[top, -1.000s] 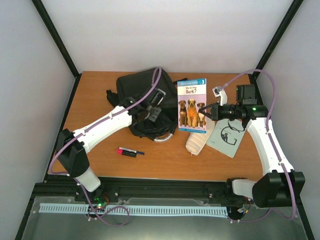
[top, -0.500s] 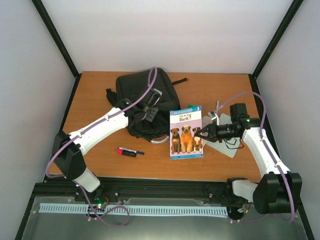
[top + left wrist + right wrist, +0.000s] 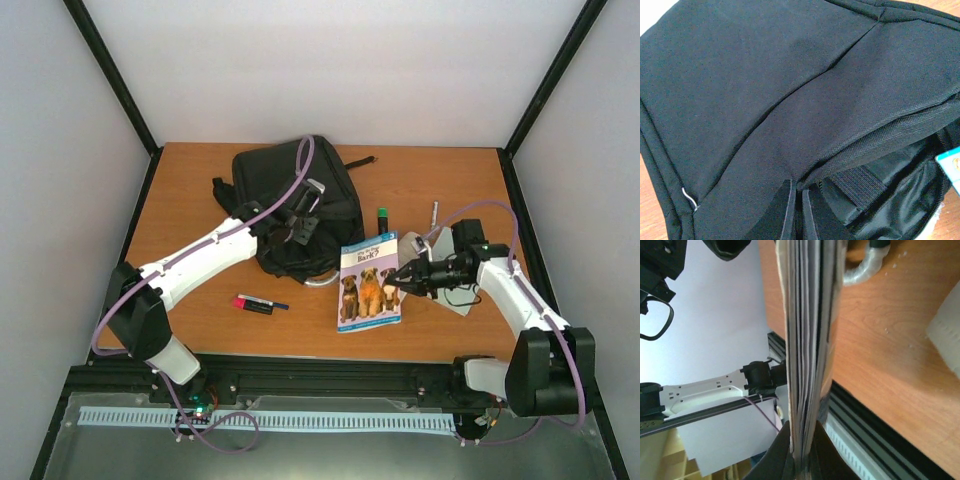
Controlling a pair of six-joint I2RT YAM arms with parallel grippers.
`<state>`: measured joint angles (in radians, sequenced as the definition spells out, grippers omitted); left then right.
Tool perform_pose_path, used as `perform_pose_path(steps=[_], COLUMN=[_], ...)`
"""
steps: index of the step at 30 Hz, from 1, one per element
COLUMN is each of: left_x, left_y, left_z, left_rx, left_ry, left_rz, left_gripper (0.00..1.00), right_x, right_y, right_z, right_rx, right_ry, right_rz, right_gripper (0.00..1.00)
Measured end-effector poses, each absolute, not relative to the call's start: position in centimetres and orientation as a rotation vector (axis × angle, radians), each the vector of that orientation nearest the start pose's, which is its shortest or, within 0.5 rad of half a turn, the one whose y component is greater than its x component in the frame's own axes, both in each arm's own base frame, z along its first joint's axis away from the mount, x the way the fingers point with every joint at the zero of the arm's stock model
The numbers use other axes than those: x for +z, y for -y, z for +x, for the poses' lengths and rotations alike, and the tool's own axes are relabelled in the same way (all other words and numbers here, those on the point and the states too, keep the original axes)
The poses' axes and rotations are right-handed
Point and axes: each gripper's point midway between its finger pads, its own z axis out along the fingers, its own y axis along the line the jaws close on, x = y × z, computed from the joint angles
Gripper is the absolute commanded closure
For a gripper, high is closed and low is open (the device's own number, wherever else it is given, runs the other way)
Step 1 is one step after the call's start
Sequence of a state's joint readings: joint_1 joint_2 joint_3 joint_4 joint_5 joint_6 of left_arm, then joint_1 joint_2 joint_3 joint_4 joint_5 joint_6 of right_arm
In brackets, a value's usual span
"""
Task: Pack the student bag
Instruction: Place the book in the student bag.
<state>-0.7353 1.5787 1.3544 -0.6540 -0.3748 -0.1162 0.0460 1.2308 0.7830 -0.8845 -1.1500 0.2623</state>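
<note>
The black student bag [image 3: 268,178] lies at the back left of the table and fills the left wrist view [image 3: 765,85]. My left gripper [image 3: 298,224] is shut on the fabric rim of the bag's opening [image 3: 799,200]; dark lining [image 3: 900,200] shows beside it. My right gripper [image 3: 401,280] is shut on the right edge of a dog picture book [image 3: 368,283], held tilted above the table to the right of the bag. In the right wrist view the book [image 3: 807,340] is edge-on between my fingers [image 3: 802,457].
A red and black marker [image 3: 252,305] and a blue pen [image 3: 272,302] lie at the front left. A green marker [image 3: 382,220] and a grey pen [image 3: 434,212] lie behind the book. A pale booklet [image 3: 452,299] is under my right arm. The bag's grey loop handle [image 3: 318,283] lies near the book.
My right gripper has carried the book down, forward and to the left, uncovering the green marker. The left gripper keeps its hold on the bag and has hardly moved.
</note>
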Motion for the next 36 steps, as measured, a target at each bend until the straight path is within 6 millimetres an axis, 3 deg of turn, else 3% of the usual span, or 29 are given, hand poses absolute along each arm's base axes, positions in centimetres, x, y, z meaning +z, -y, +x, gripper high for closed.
perform_pose_path(steps=[6, 14, 22, 31, 36], left_x=[19.9, 20.1, 22.1, 23.5, 23.5], left_y=[23.9, 24.2, 24.2, 23.6, 23.5], left_z=[35.4, 35.2, 34.8, 34.8, 34.8], left_rx=[0.029, -0.009, -0.065, -0.084, -0.092], left_ry=[-2.304, -2.292, -2.253, -2.223, -2.227], left_rz=[0.575, 0.567, 0.537, 0.506, 0.504], left_gripper=[0.99, 0.99, 0.99, 0.99, 0.99], right_x=[16.9, 16.9, 17.9, 14.1, 13.2], right_y=[-18.3, -20.4, -23.7, -26.9, -27.7], right_z=[19.7, 20.2, 23.5, 25.5, 27.3], right_rx=[1.792, 1.857, 1.880, 1.930, 1.931], right_ry=[-2.612, -2.610, -2.577, -2.660, -2.654], right_rz=[0.027, -0.085, -0.283, -0.331, -0.328], right_gripper=[0.97, 0.97, 0.97, 0.97, 0.97])
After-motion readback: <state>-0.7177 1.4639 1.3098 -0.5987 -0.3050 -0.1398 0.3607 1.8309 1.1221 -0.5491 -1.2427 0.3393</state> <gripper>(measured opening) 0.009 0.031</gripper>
